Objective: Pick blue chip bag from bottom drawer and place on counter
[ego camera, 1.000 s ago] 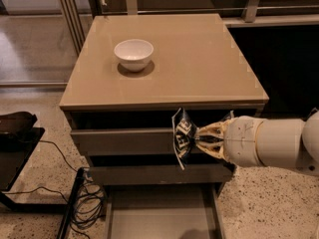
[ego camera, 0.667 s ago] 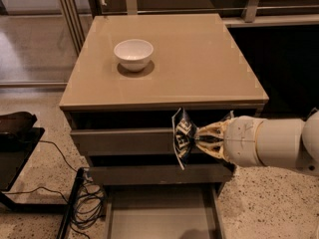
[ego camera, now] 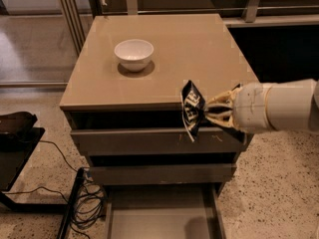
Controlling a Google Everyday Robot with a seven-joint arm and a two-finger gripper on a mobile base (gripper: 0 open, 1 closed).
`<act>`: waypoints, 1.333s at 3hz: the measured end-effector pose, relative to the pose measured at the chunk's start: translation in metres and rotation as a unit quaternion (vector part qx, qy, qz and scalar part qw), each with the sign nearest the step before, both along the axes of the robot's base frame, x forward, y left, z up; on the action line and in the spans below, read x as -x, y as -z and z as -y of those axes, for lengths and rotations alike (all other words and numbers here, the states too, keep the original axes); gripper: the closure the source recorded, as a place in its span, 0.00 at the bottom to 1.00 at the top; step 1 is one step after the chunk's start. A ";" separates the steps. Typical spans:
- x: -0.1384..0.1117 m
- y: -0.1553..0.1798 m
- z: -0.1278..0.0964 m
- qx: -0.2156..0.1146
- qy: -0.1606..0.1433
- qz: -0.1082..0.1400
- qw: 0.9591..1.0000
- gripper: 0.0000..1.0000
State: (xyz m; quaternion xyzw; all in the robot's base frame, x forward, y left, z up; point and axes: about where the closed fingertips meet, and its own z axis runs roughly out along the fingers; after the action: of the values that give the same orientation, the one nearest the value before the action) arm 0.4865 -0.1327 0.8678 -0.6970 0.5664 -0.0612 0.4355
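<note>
My gripper (ego camera: pixel 212 112) comes in from the right on a thick white arm and is shut on the blue chip bag (ego camera: pixel 192 108). The dark navy bag with white lettering hangs upright in the air in front of the cabinet, at the height of the counter's front edge and the top drawer. The counter (ego camera: pixel 199 54) is a glossy taupe top. The bottom drawer (ego camera: pixel 162 215) is pulled open below, its flat grey inside bare.
A white bowl (ego camera: pixel 133 54) stands on the counter's left half. The two upper drawers (ego camera: pixel 129 141) are shut. A black stand (ego camera: pixel 17 148) and loose cables (ego camera: pixel 87 203) lie on the speckled floor at left. A dark wall and rail run behind.
The gripper and the bag have risen from mid-drawer height to the level of the counter's front edge.
</note>
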 end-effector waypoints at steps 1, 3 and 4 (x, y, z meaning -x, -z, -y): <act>-0.036 -0.042 0.007 0.002 -0.014 0.020 1.000 1.00; -0.119 -0.073 0.009 -0.013 -0.018 0.042 0.999 1.00; -0.153 -0.069 0.011 -0.028 -0.011 0.045 0.999 1.00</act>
State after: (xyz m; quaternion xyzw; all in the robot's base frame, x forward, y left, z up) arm 0.6390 -0.1433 0.9370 -0.6868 0.5401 -0.0721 0.4810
